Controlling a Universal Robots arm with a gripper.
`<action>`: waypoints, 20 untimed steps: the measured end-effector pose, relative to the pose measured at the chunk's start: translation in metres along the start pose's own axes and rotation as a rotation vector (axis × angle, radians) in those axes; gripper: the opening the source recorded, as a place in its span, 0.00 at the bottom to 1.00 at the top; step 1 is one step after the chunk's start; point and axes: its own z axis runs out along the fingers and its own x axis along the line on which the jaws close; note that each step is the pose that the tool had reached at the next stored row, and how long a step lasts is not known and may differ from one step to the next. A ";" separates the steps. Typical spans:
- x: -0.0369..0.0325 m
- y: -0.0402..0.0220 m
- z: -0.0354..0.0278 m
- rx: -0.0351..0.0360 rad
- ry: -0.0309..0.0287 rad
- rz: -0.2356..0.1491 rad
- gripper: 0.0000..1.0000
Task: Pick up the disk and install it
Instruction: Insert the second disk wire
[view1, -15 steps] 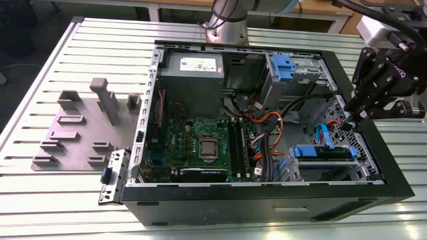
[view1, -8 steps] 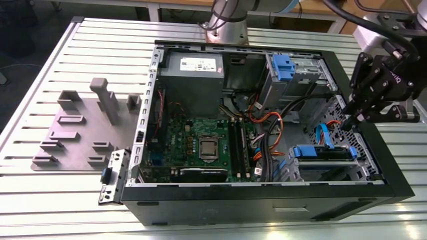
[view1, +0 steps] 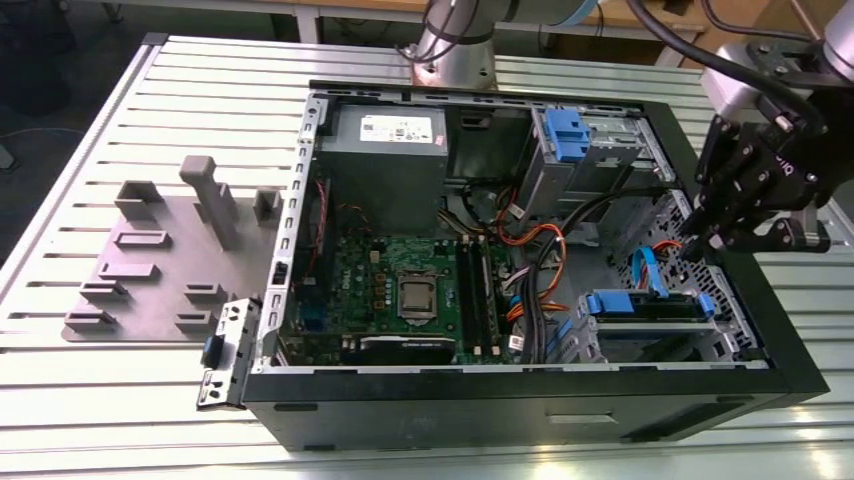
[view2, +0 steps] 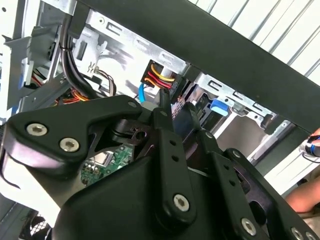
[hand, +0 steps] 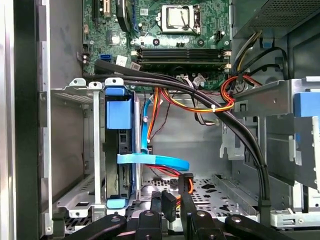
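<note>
The disk (hand: 121, 150) stands on edge in the silver drive cage (hand: 75, 95) of the open computer case, its blue end piece facing out. In the exterior view its blue rail shows as the disk (view1: 649, 303) near the front corner on the exterior view's right. My gripper (hand: 170, 199) hovers inside the case beside that cage, its black fingers (hand: 154, 206) close together on a black power connector (hand: 169, 204) with red and orange wires. From outside, the gripper (view1: 709, 243) hangs over the case's edge on the exterior view's right. A light-blue data cable (hand: 155, 161) runs from the disk.
Thick black cables (hand: 200, 97) and orange wires cross the case above the disk. The motherboard (view1: 400, 290) fills the case's middle, the grey power supply (view1: 387, 160) the back. A second blue-fronted drive bay (view1: 567, 140) sits across from the disk's cage. A grey fixture plate (view1: 160, 260) lies outside.
</note>
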 end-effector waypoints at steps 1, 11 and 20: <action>0.0001 -0.0001 0.0018 0.0000 0.0000 0.000 0.29; 0.0004 -0.0007 0.0099 -0.0001 0.0001 0.000 0.29; 0.0004 -0.0007 0.0103 -0.0001 0.0001 0.000 0.22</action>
